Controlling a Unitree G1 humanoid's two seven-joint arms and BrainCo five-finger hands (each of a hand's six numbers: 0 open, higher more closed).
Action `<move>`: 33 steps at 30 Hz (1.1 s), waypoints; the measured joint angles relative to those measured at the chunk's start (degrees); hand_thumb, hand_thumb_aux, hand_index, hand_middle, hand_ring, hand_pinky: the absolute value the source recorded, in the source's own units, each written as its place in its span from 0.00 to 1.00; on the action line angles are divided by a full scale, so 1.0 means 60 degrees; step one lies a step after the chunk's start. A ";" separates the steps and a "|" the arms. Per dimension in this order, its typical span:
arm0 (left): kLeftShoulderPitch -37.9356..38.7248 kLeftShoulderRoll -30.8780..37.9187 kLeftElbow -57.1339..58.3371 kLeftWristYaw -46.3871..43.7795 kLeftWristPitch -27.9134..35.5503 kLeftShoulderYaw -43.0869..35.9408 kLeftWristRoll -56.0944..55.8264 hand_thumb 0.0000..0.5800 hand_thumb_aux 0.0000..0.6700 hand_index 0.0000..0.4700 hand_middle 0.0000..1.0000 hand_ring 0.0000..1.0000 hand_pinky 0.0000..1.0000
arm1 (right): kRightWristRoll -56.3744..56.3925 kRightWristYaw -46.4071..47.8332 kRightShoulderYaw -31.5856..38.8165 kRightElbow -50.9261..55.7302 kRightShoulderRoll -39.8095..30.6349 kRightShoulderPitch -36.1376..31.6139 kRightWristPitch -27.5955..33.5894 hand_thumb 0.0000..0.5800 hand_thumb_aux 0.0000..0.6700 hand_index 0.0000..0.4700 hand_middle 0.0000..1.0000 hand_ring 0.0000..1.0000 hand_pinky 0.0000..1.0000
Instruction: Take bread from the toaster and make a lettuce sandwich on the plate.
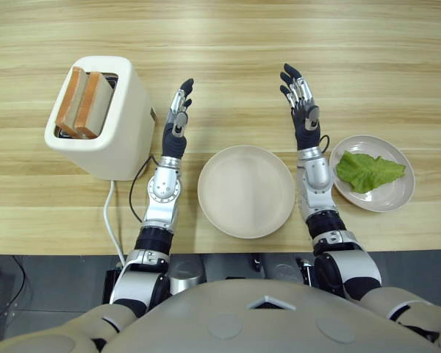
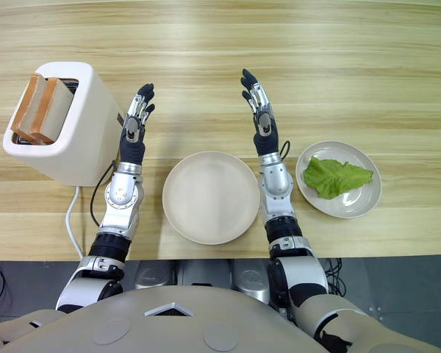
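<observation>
A cream toaster (image 1: 114,136) stands at the left of the wooden table with two slices of bread (image 1: 84,103) sticking up from its slots. An empty beige plate (image 1: 246,191) lies in the middle near the front edge. A smaller plate (image 1: 397,197) at the right carries a green lettuce leaf (image 1: 367,170). My left hand (image 1: 178,119) hovers open just right of the toaster, fingers straight and pointing away. Between the two plates my right hand (image 1: 300,99) is held open too, empty, beyond the big plate's far right rim.
The toaster's white cord (image 1: 112,220) runs from its base over the table's front edge, beside my left forearm. Bare wooden table (image 1: 279,37) stretches behind the hands.
</observation>
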 measured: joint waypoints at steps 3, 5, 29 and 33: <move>0.0000 0.0003 0.0000 0.0007 0.0000 0.0000 0.0002 0.00 0.00 0.00 0.00 0.00 0.00 | 0.0000 0.0000 0.0000 -0.0001 0.0000 0.0000 0.0000 0.00 0.00 0.00 0.00 0.00 0.00; 0.0000 0.0015 0.0000 0.0033 0.0000 0.0000 0.0005 0.00 0.00 0.00 0.00 0.00 0.00 | 0.0000 0.0000 0.0000 -0.0001 0.0000 0.0000 0.0000 0.00 0.00 0.00 0.00 0.00 0.00; 0.0865 0.2614 -0.5378 0.0998 0.0725 0.1246 0.4533 0.00 0.00 0.00 0.00 0.00 0.00 | -0.0003 -0.0012 -0.0011 0.0297 0.0034 -0.0286 -0.0086 0.00 0.00 0.00 0.00 0.00 0.00; 0.1877 0.3715 -0.7025 0.0716 0.2041 0.2686 0.5847 0.00 0.00 0.00 0.00 0.00 0.00 | -0.0001 -0.0057 -0.0038 0.0396 0.0040 -0.0341 -0.0164 0.00 0.00 0.00 0.00 0.00 0.00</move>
